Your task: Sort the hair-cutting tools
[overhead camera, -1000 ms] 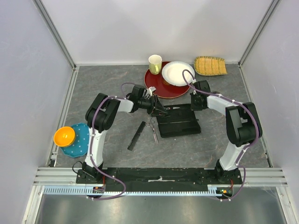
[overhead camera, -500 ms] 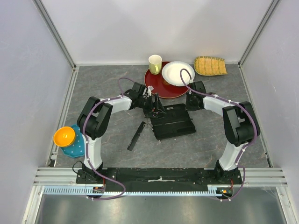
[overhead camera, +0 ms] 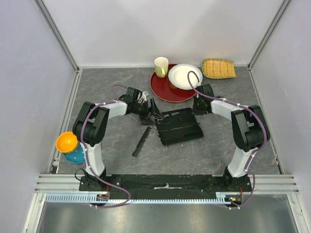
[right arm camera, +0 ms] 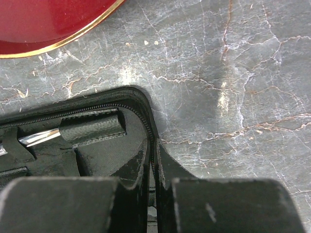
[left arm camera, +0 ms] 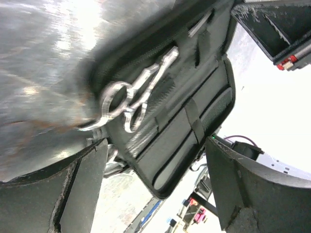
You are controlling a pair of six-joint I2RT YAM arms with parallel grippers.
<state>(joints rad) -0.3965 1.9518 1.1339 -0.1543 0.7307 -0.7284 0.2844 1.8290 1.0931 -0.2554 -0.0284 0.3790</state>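
Left fingers (left arm camera: 243, 189) spread wide, gripping nothing, over the silver scissors (left arm camera: 131, 99) on the black case (overhead camera: 182, 127); right fingers (right arm camera: 218, 204) pinch the case's rim.

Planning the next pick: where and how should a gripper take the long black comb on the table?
Probably the comb at mid-length, from straight above, jaws across its narrow width: it lies flat, long and thin, table bare both sides.

left arm (overhead camera: 114, 108) stretched low towards the middle, its wrist turned inward, left gripper (overhead camera: 155, 112) with fingers (left arm camera: 82, 184) spread wide and holding nothing, right arm (overhead camera: 228, 108) folded inward, right gripper (overhead camera: 198, 108) with fingers (right arm camera: 63, 204) pinched on the black case (right arm camera: 112, 155) rim
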